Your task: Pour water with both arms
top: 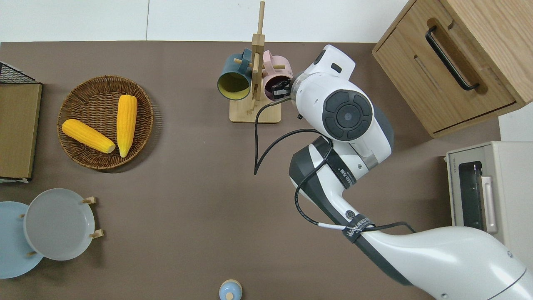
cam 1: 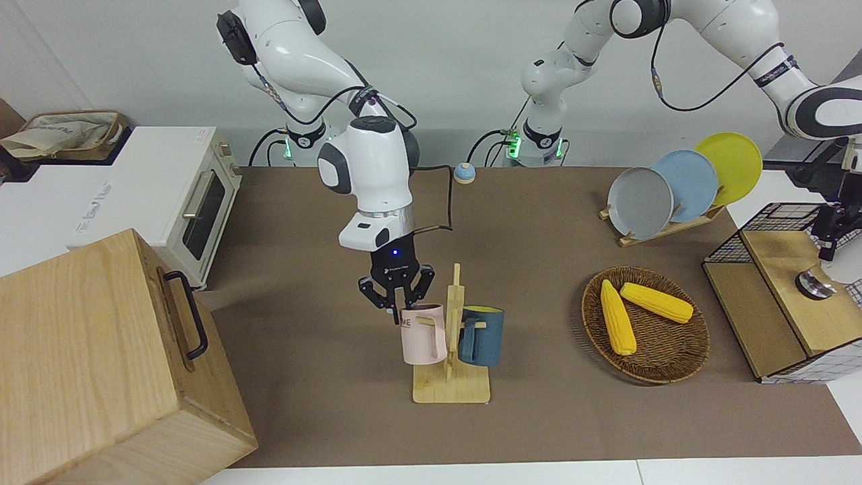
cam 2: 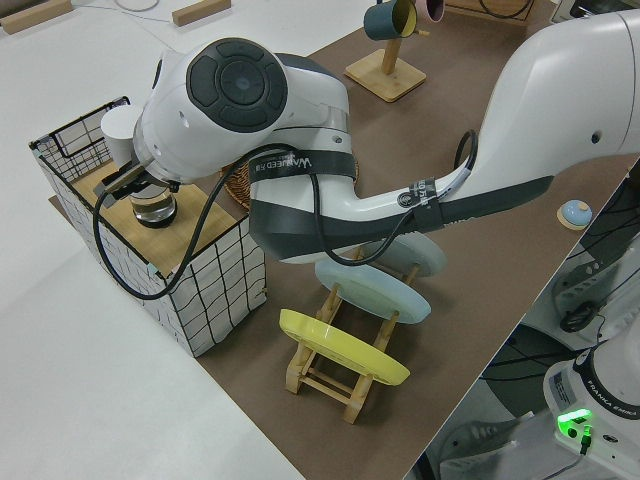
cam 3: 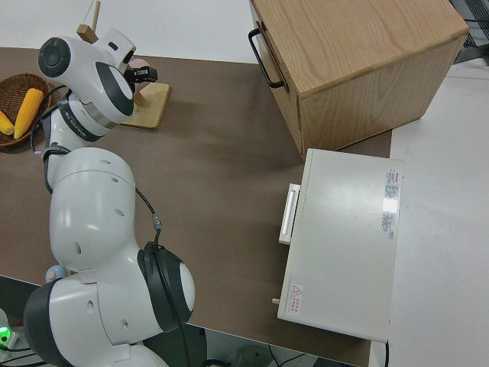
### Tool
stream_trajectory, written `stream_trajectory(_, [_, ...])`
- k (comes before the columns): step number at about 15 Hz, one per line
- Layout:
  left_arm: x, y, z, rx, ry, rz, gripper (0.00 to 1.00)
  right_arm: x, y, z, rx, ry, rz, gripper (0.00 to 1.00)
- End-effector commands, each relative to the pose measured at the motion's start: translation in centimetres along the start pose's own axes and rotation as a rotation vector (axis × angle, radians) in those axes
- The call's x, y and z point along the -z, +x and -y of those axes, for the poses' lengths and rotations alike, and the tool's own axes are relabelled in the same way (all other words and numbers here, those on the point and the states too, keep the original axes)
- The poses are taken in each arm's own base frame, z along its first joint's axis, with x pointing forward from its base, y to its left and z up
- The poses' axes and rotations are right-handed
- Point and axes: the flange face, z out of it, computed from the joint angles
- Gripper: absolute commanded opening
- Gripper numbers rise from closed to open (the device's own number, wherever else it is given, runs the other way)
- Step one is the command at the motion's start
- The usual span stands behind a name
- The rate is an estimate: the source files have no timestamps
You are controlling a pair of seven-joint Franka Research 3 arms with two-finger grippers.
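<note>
On the brown table (cam 1: 303, 404), the right pincer (cam 1: 396, 304) is closing on the pink mug's (cam 1: 423, 334) rim (left pincer's fingers unclear).

Pink mug (top: 272, 77) half covered overhead by right claw (cam 1: 396, 306); left claw (cam 1: 833, 232) cut off by front frame edge.

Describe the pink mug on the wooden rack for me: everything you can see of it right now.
The pink mug is pale pink and glossy, ceramic by the look, with dark lettering partly visible on its side and a dark inside. It hangs by its handle on a peg of the wooden rack, mouth up and slightly tilted, beside a dark blue mug on the opposite peg. The right gripper is at its rim, on the side toward the right arm's end of the table, fingers closing on the wall.
</note>
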Motion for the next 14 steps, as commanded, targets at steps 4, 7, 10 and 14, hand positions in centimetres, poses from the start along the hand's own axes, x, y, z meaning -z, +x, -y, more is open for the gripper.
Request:
stream_trajectory(4, [-0.7, 0.5, -0.3, 0.027, 0.007, -0.026, 0.90, -0.1, 0.6, 0.2, 0.006, -0.002, -0.028, 0.000])
stream_trajectory(7, [-0.8, 0.8, -0.7, 0.027, 0.001, -0.030, 0.58, 0.1, 0.6, -0.2, -0.009, -0.003, -0.020, 0.000])
stream_trajectory(10, [-0.9, 0.7, -0.6, 0.029, 0.002, -0.028, 0.21, 1.0, 0.9, -0.4, -0.007, -0.013, -0.019, 0.000])
stream_trajectory(14, [0.0, 1.7, -0.5, 0.041, 0.019, -0.050, 0.10, 3.4, 1.2, -1.4, -0.004, -0.057, 0.014, 0.000])
